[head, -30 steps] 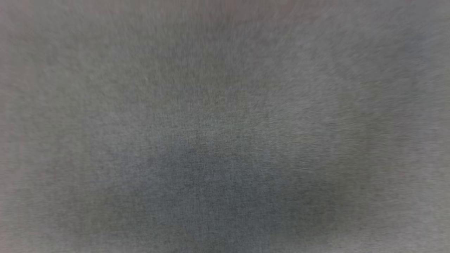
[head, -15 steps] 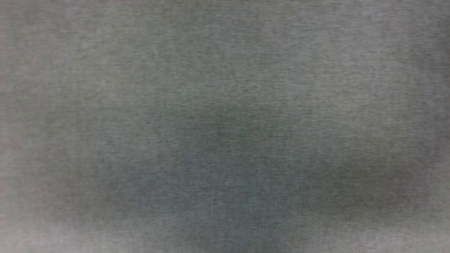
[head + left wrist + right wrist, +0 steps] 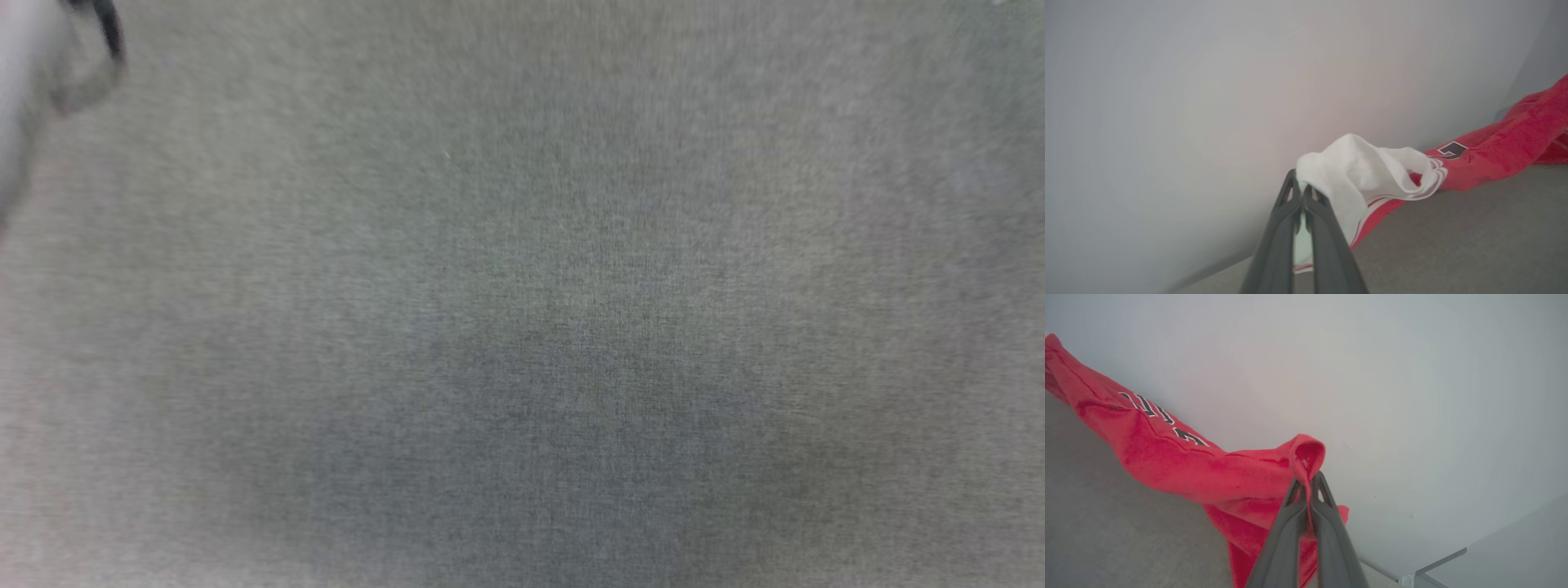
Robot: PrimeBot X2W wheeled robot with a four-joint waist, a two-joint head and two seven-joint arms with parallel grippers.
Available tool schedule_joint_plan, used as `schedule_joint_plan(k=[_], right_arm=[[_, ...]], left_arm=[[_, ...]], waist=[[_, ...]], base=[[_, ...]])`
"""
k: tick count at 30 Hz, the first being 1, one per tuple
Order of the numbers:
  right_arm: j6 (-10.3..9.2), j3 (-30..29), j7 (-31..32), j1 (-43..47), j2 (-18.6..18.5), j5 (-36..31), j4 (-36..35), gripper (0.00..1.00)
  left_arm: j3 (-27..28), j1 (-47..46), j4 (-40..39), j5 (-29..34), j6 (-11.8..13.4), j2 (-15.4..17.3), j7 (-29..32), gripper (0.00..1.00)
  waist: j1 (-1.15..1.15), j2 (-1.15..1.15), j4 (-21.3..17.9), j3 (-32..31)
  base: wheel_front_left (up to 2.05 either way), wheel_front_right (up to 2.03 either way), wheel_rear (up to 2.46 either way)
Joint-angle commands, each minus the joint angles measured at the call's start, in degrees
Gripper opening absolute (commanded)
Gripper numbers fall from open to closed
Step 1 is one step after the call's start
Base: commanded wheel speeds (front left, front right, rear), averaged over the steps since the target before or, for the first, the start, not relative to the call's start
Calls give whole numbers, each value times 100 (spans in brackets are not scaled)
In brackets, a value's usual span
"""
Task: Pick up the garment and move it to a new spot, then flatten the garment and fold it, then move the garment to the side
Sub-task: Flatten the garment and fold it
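Pinching thin folds: left gripper (image 3: 1302, 191) clamps sleeve (image 3: 1363, 175), right gripper (image 3: 1308, 479) clamps red edge (image 3: 1308, 451); garment (image 3: 1167, 457) could slip free and bunch.

Between tips of left claw (image 3: 1300, 183): sleeve of garment (image 3: 1363, 175), remainder stretching away to right of claw. Between tips of right claw (image 3: 1307, 477): fold of garment, remainder hanging left of and beneath claw. Under both, bench (image 3: 1453, 237); beyond both, wall (image 3: 1412, 396).
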Motion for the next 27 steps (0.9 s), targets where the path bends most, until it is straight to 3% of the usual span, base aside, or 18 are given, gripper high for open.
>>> schedule_joint_plan(k=[1, 10, 13, 17, 24, 27], right_arm=[[-7, 68, 11, 171, -71, 124, -85, 0], [-6, 808, 346, 1782, -987, 1071, -1614, 0], [-6, 955, 352, 2287, -1312, 1289, -2068, 0], [-7, 1022, 343, 2977, -1693, 1554, -2567, 0], [-6, 955, 399, 4128, -2281, 1862, -3265, 0], [-6, 884, 442, 4595, -2489, 1939, -3539, 0]], left_arm=[[-37, 191, -75, -107, 12, 56, 33, 0], [-477, 1957, -1654, -652, 12, 993, 564, 0], [-510, 2632, -2186, -795, 128, 1332, 653, 0], [-544, 3598, -3261, -1053, 624, 1840, 787, 0], [-572, 5171, -5397, -1479, 1985, 2694, 884, 0], [-584, 5760, -6071, -1726, 2459, 2877, 793, 0]], waist=[[0, 0, 116, -633], [0, 0, 111, -1593], [0, 0, 83, -1854], [0, 0, 61, -2142], [0, 0, 119, -2428], [0, 0, 165, -2485]], base=[[0, 0, 0], [0, 0, 0], [0, 0, 0], [0, 0, 0], [0, 0, 0], [0, 0, 0]])
